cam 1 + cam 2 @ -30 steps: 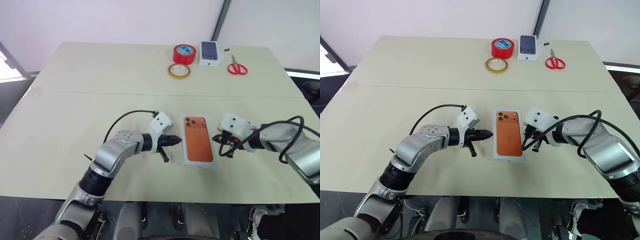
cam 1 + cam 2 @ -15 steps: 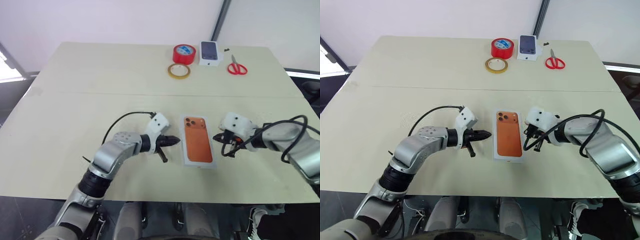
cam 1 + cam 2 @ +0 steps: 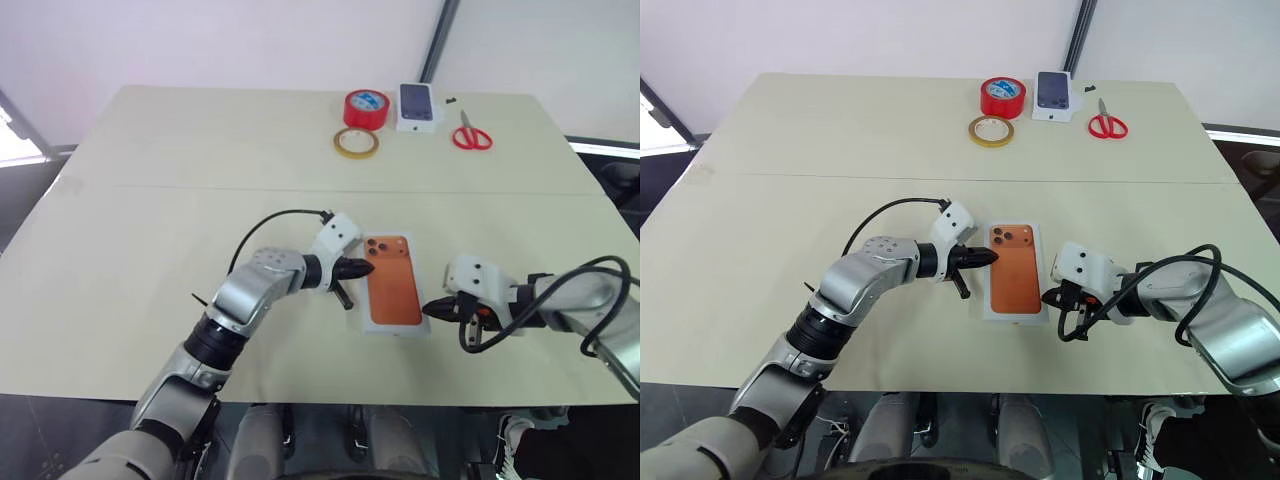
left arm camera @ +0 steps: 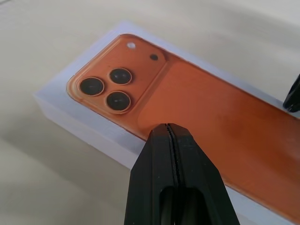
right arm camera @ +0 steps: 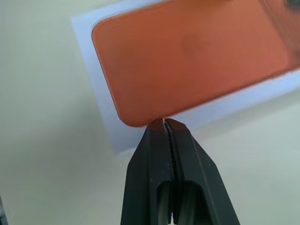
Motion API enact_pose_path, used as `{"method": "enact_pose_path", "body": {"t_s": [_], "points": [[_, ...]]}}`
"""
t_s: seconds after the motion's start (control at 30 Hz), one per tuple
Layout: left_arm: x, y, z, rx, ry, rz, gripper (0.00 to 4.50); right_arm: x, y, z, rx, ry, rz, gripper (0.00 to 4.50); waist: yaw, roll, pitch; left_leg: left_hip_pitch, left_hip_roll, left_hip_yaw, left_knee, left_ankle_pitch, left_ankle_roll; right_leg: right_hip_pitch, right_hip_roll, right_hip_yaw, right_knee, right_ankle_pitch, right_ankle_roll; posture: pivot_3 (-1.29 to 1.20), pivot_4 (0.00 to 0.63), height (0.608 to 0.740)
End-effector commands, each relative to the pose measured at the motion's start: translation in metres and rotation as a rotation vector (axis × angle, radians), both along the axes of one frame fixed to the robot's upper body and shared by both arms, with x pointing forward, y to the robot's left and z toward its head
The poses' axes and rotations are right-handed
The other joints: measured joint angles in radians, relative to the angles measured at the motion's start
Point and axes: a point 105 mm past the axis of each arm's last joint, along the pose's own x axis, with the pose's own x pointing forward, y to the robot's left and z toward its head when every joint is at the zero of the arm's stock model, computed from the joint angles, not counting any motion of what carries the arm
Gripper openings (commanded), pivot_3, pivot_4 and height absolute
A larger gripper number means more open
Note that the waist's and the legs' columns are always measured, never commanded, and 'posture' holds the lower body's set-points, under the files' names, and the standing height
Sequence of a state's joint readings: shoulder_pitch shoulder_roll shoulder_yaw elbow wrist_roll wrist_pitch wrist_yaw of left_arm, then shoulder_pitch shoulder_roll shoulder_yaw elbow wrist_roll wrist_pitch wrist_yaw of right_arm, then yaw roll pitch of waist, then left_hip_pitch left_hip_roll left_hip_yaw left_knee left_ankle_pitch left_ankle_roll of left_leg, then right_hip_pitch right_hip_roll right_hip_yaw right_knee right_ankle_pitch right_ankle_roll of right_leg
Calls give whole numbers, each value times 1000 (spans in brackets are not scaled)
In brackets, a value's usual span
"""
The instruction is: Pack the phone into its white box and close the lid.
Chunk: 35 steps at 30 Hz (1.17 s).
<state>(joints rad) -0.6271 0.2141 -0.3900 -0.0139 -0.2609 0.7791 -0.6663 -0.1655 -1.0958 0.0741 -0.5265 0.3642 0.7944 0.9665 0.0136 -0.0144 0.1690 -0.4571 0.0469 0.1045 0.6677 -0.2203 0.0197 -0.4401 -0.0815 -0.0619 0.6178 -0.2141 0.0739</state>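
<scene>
The white box [image 3: 398,330], with an orange phone printed on its lid and a thin white rim all round it, lies closed near the table's front middle. My left gripper [image 3: 368,267] is shut, and its tip rests at the printed phone's left edge just below the camera lenses [image 4: 108,86]. Shut as well, my right gripper [image 3: 428,309] has its tip at the near right corner of the box [image 5: 101,112]. Neither gripper holds anything. The lid is on the box.
At the table's far edge stand a red tape roll [image 3: 367,107], a flat yellow tape ring [image 3: 357,143], a small white box printed with a dark phone [image 3: 418,106] and red scissors [image 3: 471,135]. Bare tabletop [image 3: 150,250] lies to the left.
My left gripper has slid right, up to the printed phone's left edge. My right gripper has drawn back toward me, from beside the box's right side to its near right corner.
</scene>
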Motion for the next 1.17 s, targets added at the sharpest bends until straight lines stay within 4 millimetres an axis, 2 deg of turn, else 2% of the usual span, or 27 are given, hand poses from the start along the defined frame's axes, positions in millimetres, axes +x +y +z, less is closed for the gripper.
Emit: {"method": "enact_pose_path", "body": {"t_s": [0.03,0.17,0.23,0.33,0.43,0.53,0.57,0.7,0.83,0.93,1.17], "points": [[-4,-3,-12,46,21,-14,0,-1,2,-1,-14,-18,-4,36,0,0,0,0,0,0,0,0,0,1,0,0,0,0,0,0,150,740],[-4,-3,-12,33,25,-2,0,2,-2,0,-14,-29,-23,36,1,-1,0,4,1,0,0,0,0,4,0,0,-1,0,0,0,150,740],[-1,-2,-5,3,5,18,0,6,-4,5,-7,-56,-35,36,1,-1,0,8,1,0,-1,-1,0,7,-1,0,-1,-1,0,0,150,740],[8,11,14,-59,-59,86,0,26,-10,23,36,-180,-81,36,-1,-1,0,9,1,0,-1,-1,1,8,-1,0,-2,-1,1,0,150,740],[16,39,34,-104,-128,179,0,48,-18,40,101,-297,-149,36,-5,-1,0,10,1,1,-2,-1,1,8,-1,1,-1,-1,0,0,150,740],[20,73,43,-97,-173,278,0,61,-27,47,149,-332,-193,36,-3,-1,0,11,1,1,-3,-1,1,8,0,0,0,-1,1,0,150,740],[21,80,44,-96,-179,301,0,65,-31,48,161,-336,-207,36,-2,-1,0,12,1,1,-4,-1,1,8,1,0,0,-1,1,0,150,740],[18,144,44,-77,-191,474,0,83,-47,48,248,-342,-293,36,-3,-1,0,12,1,2,-3,-1,0,9,-1,1,-1,-1,1,0,150,740],[8,185,38,-73,-159,581,0,93,-62,43,292,-320,-340,36,-1,-1,0,12,1,2,-3,-1,0,9,-1,1,-1,-1,1,0,150,740],[1,199,31,-47,-145,617,0,95,-65,40,311,-302,-343,36,0,-1,0,12,1,3,-4,-1,0,9,-2,1,-1,-1,1,0,150,740],[-4,206,26,-56,-134,656,0,93,-56,41,370,-268,-298,36,-3,-1,0,12,2,3,-4,-1,0,9,-2,1,-1,-1,1,0,150,740]]}}
